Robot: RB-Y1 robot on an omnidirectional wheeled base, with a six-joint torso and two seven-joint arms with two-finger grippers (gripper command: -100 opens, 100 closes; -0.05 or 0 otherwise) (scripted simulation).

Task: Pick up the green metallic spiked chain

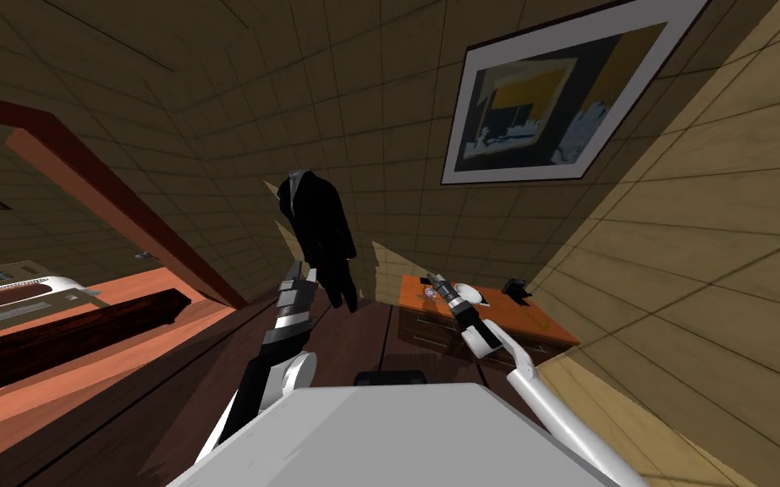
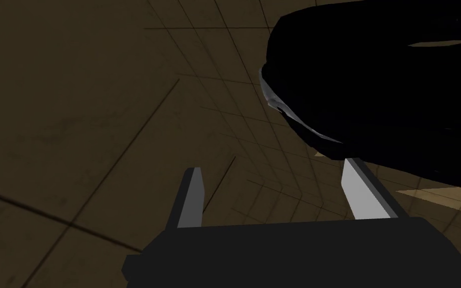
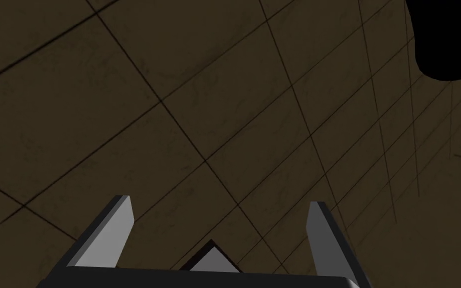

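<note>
Desk: I am looking down at an orange desk with front drawers, standing against the tiled wall on the right.
Chain: I am taking the thin yellow-green thing toward the desk's right end for the chain.
Right jaws: they are raised in the air short of the desk, spread wide and holding nothing, and facing the wall rather than the desktop.
Left jaws: they are standing apart and empty, raised on the left near a hanging black coat.
Nearby: a white object is lying to the left of the chain.
Doing it well: I am judging I first need to drive closer to the desk's right end, then tilt the right wrist down until the chain sits between the jaws. Then I should lower straight and close across a narrow run of links, clear of the white object.
</note>
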